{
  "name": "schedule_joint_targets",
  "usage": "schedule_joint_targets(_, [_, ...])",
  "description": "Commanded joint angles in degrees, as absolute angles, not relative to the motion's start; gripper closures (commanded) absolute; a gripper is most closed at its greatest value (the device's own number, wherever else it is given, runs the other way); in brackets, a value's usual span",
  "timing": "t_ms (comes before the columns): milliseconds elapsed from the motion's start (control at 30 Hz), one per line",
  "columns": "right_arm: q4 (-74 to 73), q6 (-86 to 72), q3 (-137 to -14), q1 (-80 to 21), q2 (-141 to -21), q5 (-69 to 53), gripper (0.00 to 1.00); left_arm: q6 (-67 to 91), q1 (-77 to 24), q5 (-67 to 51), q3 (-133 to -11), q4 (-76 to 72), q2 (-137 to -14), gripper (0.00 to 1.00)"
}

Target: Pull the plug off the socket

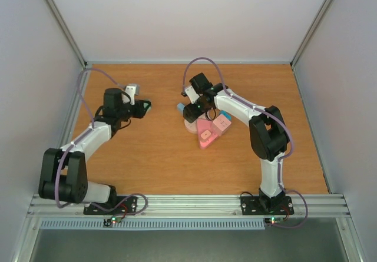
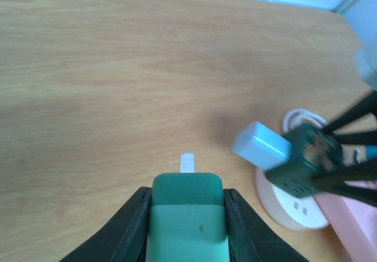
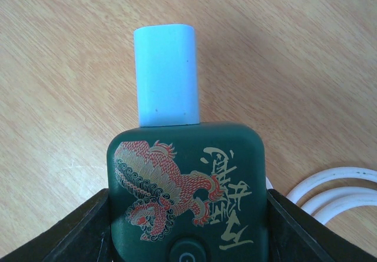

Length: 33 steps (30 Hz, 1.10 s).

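- Green plug clamped between the 2 black fingers of the left gripper, with the jaws closed tight against its sides.
- 1 bare metal prong sticking out of its front end, free and pointing over the wooden table.
- Held well apart from the dark green socket block, off to that block's left, with bare wood between them.
- Socket block gripped by the right gripper. Jaws partly spread, 1 finger pressed on each side of it. Red and gold dragon and gold lettering on its upper face.
- Light blue plug seated in the block's front end, standing straight out.
- Round white disc with slots on the table just beneath and behind the socket block.
- White cable looped on the wood at the block's right.
- Pink blocks lying on the table just beside the disc, on the socket block's near right.
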<state>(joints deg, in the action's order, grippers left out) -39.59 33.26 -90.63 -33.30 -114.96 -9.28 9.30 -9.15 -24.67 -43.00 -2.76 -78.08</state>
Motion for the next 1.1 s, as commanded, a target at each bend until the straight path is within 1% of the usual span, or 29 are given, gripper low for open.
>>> schedule_joint_targets(0, [-44.71, 34.14, -90.09, -34.59, -118.47, -13.2, 0.79, 10.48, -2.88, -28.72, -48.01, -2.29, -82.69, 0.83])
schedule_joint_targets(133, [-45.4, 34.6, -91.14, -35.51, -118.88, -13.52, 0.79, 10.2, 3.52, -29.7, -53.54, -2.21, -88.95, 0.82])
schedule_joint_targets(467, [-45.54, 33.13, -92.26, -37.09, -119.7, -13.88, 0.79, 7.62, 13.24, -27.6, -67.98, -3.4, -107.19, 0.8])
schedule_joint_targets(767, [-45.88, 32.62, -92.63, -37.52, -120.47, -13.25, 0.79, 10.05, 15.79, -29.49, -80.5, -3.27, -119.54, 0.79])
schedule_joint_targets(1067, [-46.14, 32.94, -92.93, -37.58, -121.35, -12.18, 0.79, 11.06, 16.0, -31.44, -87.07, -2.76, -126.62, 0.75])
